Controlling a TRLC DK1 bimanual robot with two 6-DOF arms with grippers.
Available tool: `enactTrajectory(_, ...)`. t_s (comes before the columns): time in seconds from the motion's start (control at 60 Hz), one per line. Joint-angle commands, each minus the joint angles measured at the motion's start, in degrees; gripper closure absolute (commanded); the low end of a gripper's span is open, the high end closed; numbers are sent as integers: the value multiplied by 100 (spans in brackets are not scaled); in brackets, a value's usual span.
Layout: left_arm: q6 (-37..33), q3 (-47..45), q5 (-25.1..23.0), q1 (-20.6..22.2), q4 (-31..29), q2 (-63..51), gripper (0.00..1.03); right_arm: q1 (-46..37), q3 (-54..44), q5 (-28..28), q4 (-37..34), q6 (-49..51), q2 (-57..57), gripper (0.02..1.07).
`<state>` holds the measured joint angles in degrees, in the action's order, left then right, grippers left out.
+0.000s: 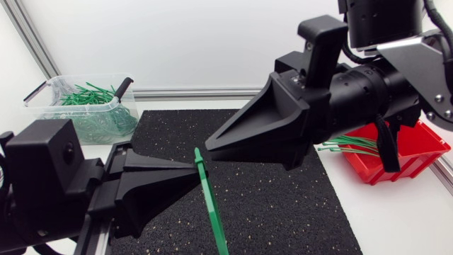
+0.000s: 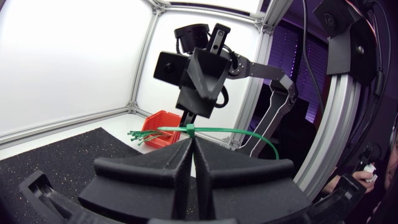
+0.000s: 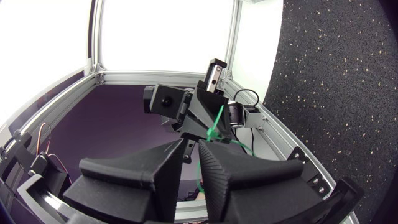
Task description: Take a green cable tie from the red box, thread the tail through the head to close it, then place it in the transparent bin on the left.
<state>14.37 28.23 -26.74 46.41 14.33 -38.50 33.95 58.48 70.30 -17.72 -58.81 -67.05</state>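
Observation:
My left gripper (image 1: pixel 197 168) comes in low from the left and is shut on a green cable tie (image 1: pixel 211 205), pinching it just below its head. The strap hangs down toward the front edge. In the left wrist view the tie (image 2: pixel 236 130) arcs sideways past the shut fingertips. My right gripper (image 1: pixel 209 146) reaches in from the right, tips at the tie's head; its fingers stand slightly apart in the right wrist view (image 3: pixel 193 152), with the green strap (image 3: pixel 214 127) beyond the fingertips. The red box (image 1: pixel 417 152) with several green ties (image 1: pixel 350 146) sits behind the right arm.
The transparent bin (image 1: pixel 49 88) at the back left holds a pile of green ties (image 1: pixel 88 94). A black speckled mat (image 1: pixel 283 205) covers the middle of the white table, under both grippers.

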Motion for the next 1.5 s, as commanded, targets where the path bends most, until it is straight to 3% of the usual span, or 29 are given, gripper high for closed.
enactTrajectory(0.0,-409,280,-59,-106,-150,53,99,-152,-56,-17,102,-105,166,76)
enactTrajectory(0.217,-1323,499,134,-89,-580,0,99,-442,-38,-25,233,326,34,76)
enactTrajectory(0.433,-2369,543,785,298,-897,-79,99,-434,94,98,110,1091,-423,76)
enactTrajectory(0.683,-3397,491,1593,887,-1090,-105,99,-161,463,133,-602,2189,-916,77)
enactTrajectory(0.833,-3942,455,1910,1019,-1134,-131,99,-47,639,150,-1076,2998,-1170,77)
enactTrajectory(1.0,-4135,412,2015,1028,-1134,-114,99,-29,762,203,-1498,3499,-1355,77)
enactTrajectory(1.133,-4135,385,2068,1001,-1134,-87,99,-20,762,247,-1533,3675,-1311,97)
enactTrajectory(1.2,-4135,368,2068,1001,-1134,-79,99,-12,770,247,-1533,3701,-1285,100)
enactTrajectory(1.483,-4135,306,2068,1019,-1125,-35,99,-20,849,247,-1603,3719,-1249,101)
